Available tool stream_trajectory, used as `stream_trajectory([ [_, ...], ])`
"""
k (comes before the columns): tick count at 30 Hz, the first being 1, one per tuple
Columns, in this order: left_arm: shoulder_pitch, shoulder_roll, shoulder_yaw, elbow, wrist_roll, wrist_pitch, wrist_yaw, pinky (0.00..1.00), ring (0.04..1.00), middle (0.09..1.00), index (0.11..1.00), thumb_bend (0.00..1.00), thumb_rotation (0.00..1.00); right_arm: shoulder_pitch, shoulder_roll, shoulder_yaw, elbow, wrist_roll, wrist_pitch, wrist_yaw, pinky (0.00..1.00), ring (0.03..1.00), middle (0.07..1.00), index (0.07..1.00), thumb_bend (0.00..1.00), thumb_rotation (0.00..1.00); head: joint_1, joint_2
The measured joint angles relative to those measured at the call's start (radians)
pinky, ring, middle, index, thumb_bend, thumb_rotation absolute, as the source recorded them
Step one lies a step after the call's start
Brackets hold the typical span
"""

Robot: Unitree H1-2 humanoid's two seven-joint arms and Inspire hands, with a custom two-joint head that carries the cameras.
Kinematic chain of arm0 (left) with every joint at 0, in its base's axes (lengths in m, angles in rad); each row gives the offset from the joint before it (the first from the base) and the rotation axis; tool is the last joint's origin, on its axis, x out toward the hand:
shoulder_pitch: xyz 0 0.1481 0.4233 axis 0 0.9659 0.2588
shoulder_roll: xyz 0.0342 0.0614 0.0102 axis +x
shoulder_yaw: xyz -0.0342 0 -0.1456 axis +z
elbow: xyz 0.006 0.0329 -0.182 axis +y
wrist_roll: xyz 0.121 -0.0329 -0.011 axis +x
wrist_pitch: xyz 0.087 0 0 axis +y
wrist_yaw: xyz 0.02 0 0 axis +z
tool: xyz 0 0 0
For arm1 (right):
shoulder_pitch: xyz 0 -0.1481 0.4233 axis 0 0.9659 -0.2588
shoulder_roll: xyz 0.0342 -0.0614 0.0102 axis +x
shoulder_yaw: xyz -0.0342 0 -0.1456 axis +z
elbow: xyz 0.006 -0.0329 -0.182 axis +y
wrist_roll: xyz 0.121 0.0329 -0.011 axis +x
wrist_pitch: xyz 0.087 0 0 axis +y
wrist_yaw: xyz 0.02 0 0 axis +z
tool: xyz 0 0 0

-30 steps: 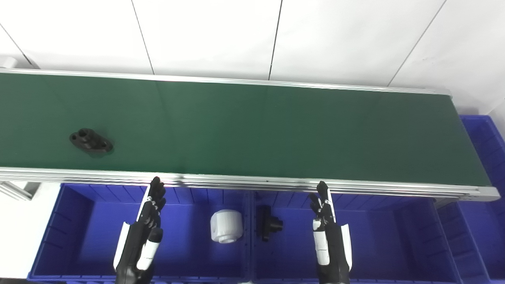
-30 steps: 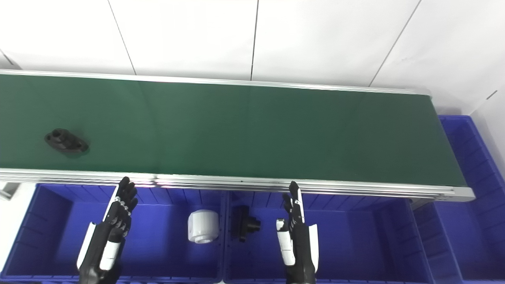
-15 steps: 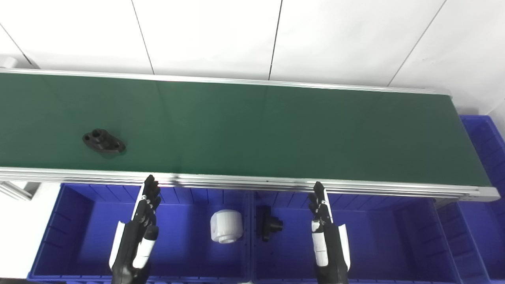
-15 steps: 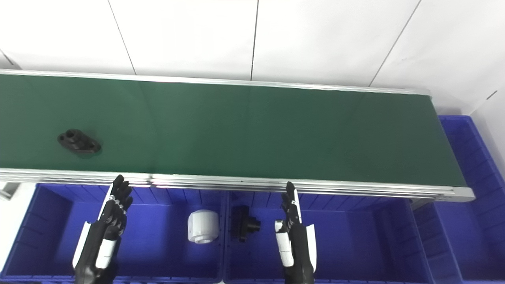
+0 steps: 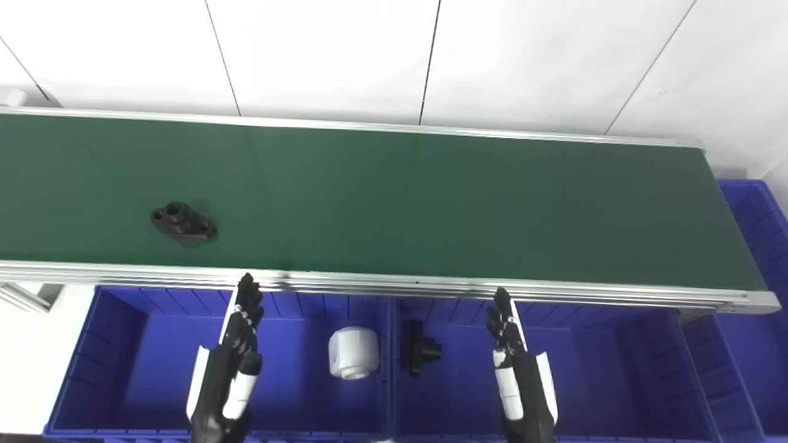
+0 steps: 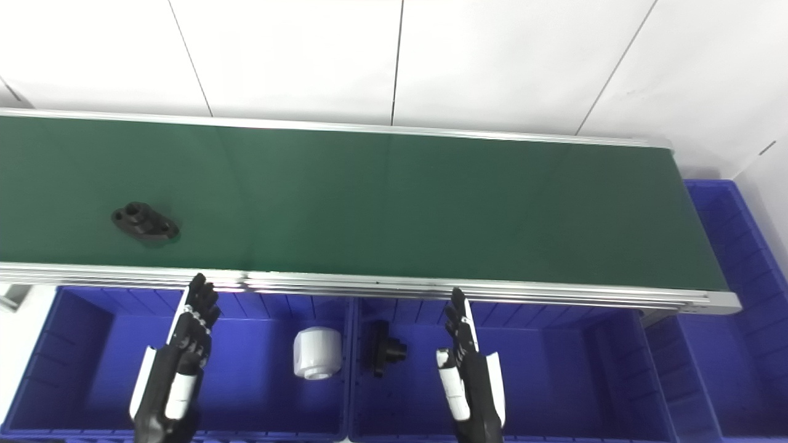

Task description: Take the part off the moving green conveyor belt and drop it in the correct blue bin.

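Green conveyor belt point(image 5: 431, 203) runs left to right in the left eye view, black flanged part point(image 5: 183, 222) lying flat on its left portion, near the front aluminium rail point(image 5: 431, 286). Left robot hand point(image 5: 231, 363) hovers over the left blue bin point(image 5: 80, 363), fingers straight and apart, holding nothing, fingertips just short of the rail; part sits beyond the rail, up and slightly left of it, not touching. Right robot hand point(image 5: 520, 369) over the middle blue bin point(image 5: 646, 369), also spread and empty, well apart from the part. White cylinder point(image 5: 353, 352) in the left bin, small black piece point(image 5: 418, 349) in the middle bin, both between the hands.

Right eye view: same layout, part point(image 6: 145, 221) up-left of left robot hand point(image 6: 181, 366), belt bare from the part to its right end. Right robot hand point(image 6: 471, 375) flat, nothing held. Another blue bin point(image 6: 732, 246) past the belt's right end.
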Motion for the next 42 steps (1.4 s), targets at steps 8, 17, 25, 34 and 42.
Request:
stream_trajectory([
  [8,0.003,-0.047,-0.024,0.066,0.069,-0.039,0.04,1.0,1.0,1.0,1.0,0.94,0.85,-0.006,-0.047,-0.027,0.056,0.055,-0.002,0.018,0.92,0.944,0.992,1.0,0.73,0.97,0.12,-0.106],
  [17,-0.02,-0.054,-0.05,0.123,0.092,-0.055,0.07,1.0,1.0,1.0,1.0,0.87,0.8,-0.021,-0.072,-0.056,0.036,0.047,-0.002,0.035,0.86,0.89,0.945,1.0,0.68,0.9,0.151,-0.149],
  [25,-0.05,-0.049,-0.057,0.158,0.105,-0.055,0.096,1.0,1.0,1.0,1.0,0.85,0.79,-0.044,-0.038,-0.111,-0.069,-0.1,-0.001,-0.035,0.65,0.742,0.837,0.967,0.76,0.73,0.135,-0.155],
  [34,-0.07,-0.034,-0.061,0.159,0.104,-0.055,0.098,1.0,1.0,1.0,1.0,0.85,0.78,-0.192,-0.057,-0.122,-0.196,-0.316,0.077,-0.037,0.55,0.658,0.794,0.914,0.88,0.46,0.114,-0.131],
  [42,-0.081,-0.029,-0.064,0.168,0.105,-0.055,0.098,1.0,1.0,1.0,1.0,0.84,0.78,-0.362,-0.114,-0.077,-0.234,-0.58,0.22,0.036,0.42,0.565,0.788,0.86,0.89,0.4,0.108,-0.123],
])
